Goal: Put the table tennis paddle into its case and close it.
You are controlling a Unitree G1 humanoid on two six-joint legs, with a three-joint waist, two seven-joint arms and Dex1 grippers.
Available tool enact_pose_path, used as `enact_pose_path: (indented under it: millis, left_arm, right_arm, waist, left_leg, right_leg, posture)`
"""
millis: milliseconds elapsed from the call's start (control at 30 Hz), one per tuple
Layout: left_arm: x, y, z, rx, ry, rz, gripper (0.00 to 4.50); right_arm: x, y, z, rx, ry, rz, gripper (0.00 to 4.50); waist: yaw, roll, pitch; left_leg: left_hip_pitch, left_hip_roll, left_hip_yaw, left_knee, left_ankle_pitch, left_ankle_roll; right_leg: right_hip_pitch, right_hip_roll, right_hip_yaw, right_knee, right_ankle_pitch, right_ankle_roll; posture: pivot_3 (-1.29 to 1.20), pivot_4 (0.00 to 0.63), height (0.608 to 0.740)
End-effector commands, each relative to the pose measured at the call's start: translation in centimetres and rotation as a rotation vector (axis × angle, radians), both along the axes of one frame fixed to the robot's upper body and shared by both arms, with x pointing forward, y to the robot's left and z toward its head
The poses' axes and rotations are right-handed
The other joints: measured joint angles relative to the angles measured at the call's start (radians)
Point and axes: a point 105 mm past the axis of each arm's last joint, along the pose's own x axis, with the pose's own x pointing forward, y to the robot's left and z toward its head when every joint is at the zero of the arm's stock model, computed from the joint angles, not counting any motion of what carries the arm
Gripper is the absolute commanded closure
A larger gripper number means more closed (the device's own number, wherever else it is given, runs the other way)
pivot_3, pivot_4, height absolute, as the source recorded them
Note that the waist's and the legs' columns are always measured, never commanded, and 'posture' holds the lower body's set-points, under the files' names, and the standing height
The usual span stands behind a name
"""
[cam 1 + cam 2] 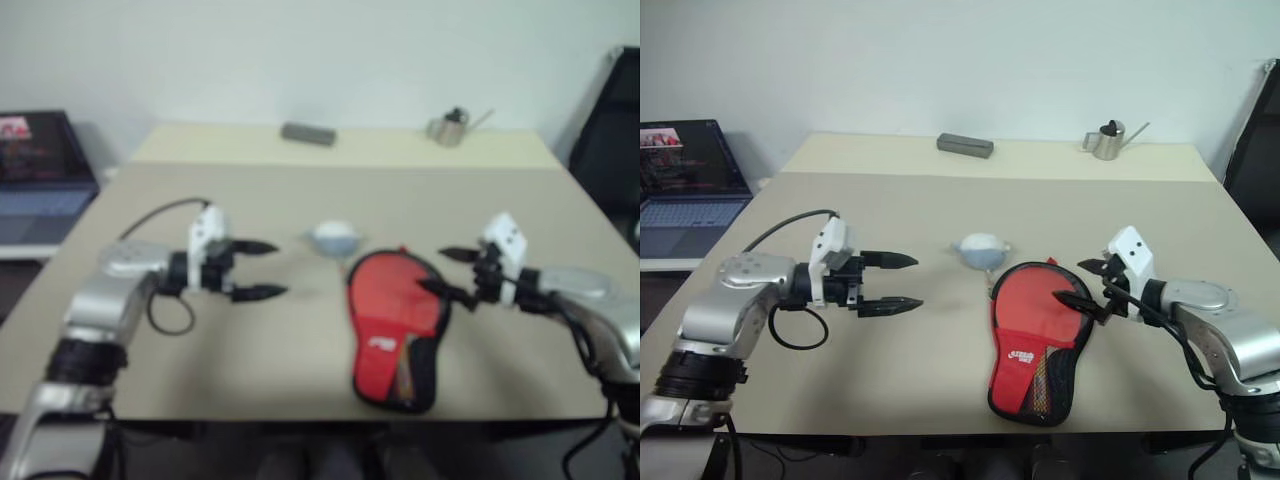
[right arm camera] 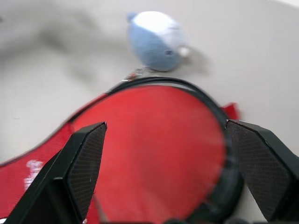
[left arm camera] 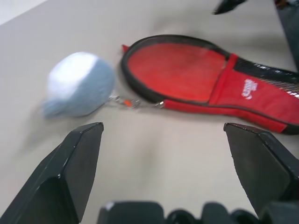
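So the red-and-black paddle-shaped soft zip case is lying flat on the beige desk, towards the near edge and a bit to the robot's right of centre, with its narrow handle end pointing at the near edge. The zip is undone around the round end, and the red rubber face of the table tennis paddle shows inside the black rim; down at the narrow end you can make out a bit of light wooden handle through the gap, though how far the paddle sits in I can't say for sure. There's a small white logo on the red flap. Just beyond the round end sits a little pale blue and white plush keychain thing, joined to the case's zip by a small clip. The left end effector hangs above the desk well to the left of the case, pointing across toward it, its two black fingers spread wide with nothing between them. The right end effector is right at the case's right edge, over the round end, fingers also spread apart and gripping nothing; can't tell if a tip is actually touching the rim. At the far side of the desk there's a flat grey rectangular block and a small metal watering can. Off to the left a laptop sits open on a separate surface.
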Motion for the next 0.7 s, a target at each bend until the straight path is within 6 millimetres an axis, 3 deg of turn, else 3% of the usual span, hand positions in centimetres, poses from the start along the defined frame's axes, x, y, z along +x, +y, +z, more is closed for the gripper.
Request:
enact_pose_path:
  millis: [33, 267, 700]
  left_arm:
    - [0.0, 0.5, 2.2, 0.008, -0.088, 0.004, 0.00]
    - [0.2, 0.7, 2.5, 0.013, -0.103, 0.026, 0.00]
    - [0.7, 0.8, 2.8, 0.026, -0.110, 0.015, 0.00]
  right_arm:
    - [-1.1, 1.3, 1.2, 0.005, -0.031, 0.110, 0.03]
    - [-1.4, 2.6, 1.1, -0.011, -0.027, 0.187, 0.03]
    - [1.8, 4.6, -2.1, -0.075, -0.029, 0.183, 0.03]
  waist:
    - [0.000, 0.000, 0.000]
    - [0.000, 0.000, 0.000]
    - [-0.001, 0.000, 0.000]
  left_leg:
    - [0.000, 0.000, 0.000, 0.000, 0.000, 0.000]
    - [0.000, 0.000, 0.000, 0.000, 0.000, 0.000]
    - [0.000, 0.000, 0.000, 0.001, 0.000, 0.000]
  right_leg:
    - [0.000, 0.000, 0.000, 0.000, 0.000, 0.000]
    - [0.000, 0.000, 0.000, 0.000, 0.000, 0.000]
    - [-0.001, 0.000, -0.001, 0.001, 0.000, 0.000]
  posture:
    - [0.00, 0.150, 0.740]
    - [0.00, 0.150, 0.740]
    - [0.00, 0.150, 0.740]
